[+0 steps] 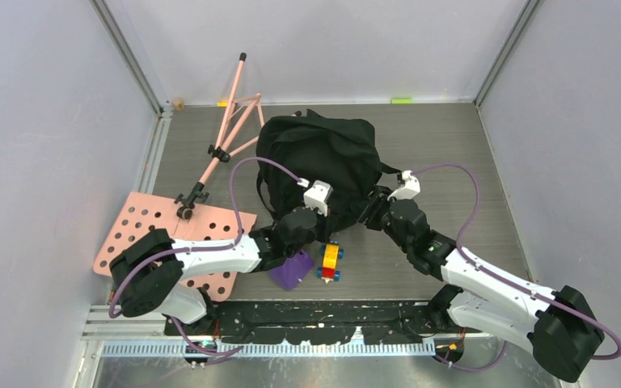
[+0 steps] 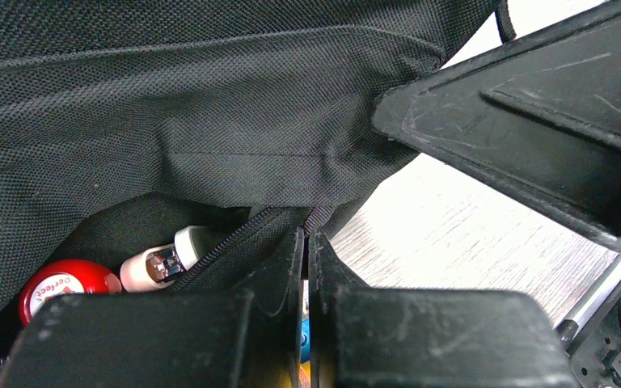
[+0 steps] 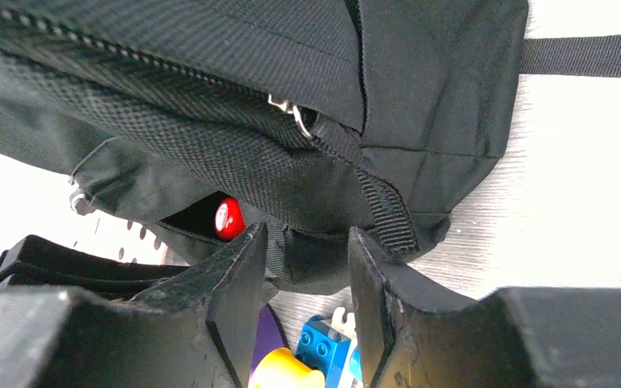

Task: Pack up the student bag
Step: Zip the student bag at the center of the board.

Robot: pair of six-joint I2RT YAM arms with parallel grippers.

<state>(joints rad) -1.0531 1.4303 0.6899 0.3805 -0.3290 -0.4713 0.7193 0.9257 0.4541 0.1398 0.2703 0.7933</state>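
Pinching the zipper lip of the student bag (image 1: 315,153), which lay mid-table, the left gripper (image 2: 306,240) was clamped shut. The right gripper (image 3: 306,236) straddled the lower edge, jaws apart. Opening the mouth seemed the step in hand; next, clamp and spread it for the toy blocks (image 1: 331,262).

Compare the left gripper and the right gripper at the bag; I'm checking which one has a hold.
The left gripper is shut, pinching the zipper edge of the student bag; the right gripper has jaws apart around a fold of its fabric. The left gripper is at the open zipper; the right gripper is farther right, by a webbing strap. Both meet the bag's near edge.
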